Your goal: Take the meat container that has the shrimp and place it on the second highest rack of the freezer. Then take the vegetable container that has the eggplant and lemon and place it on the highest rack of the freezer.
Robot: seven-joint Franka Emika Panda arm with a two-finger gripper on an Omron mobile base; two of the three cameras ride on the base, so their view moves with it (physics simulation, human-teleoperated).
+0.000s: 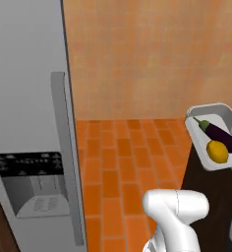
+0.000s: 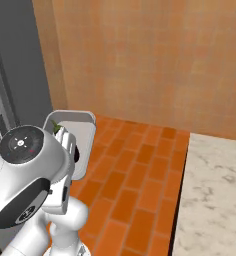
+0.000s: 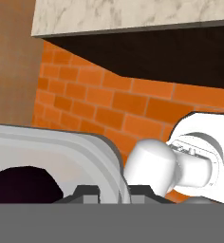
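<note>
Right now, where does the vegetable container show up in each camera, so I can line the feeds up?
Left base view: vegetable container at the right edge, tilted, eggplant and lemon inside.
Right base view: left of centre, partly behind the arm, rim visible.
Hand view: lower left, grey rim across the gripper.
Shared landmark: orange brick floor.

One container [image 1: 212, 138], one eggplant [image 1: 217, 133], one lemon [image 1: 217, 151], one fridge [image 1: 27, 123].

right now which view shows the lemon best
The left base view: the lemon lies in full sight beside the eggplant in the tray. In the right base view the arm hides the tray's contents; the hand view gives just a dark patch.
</note>
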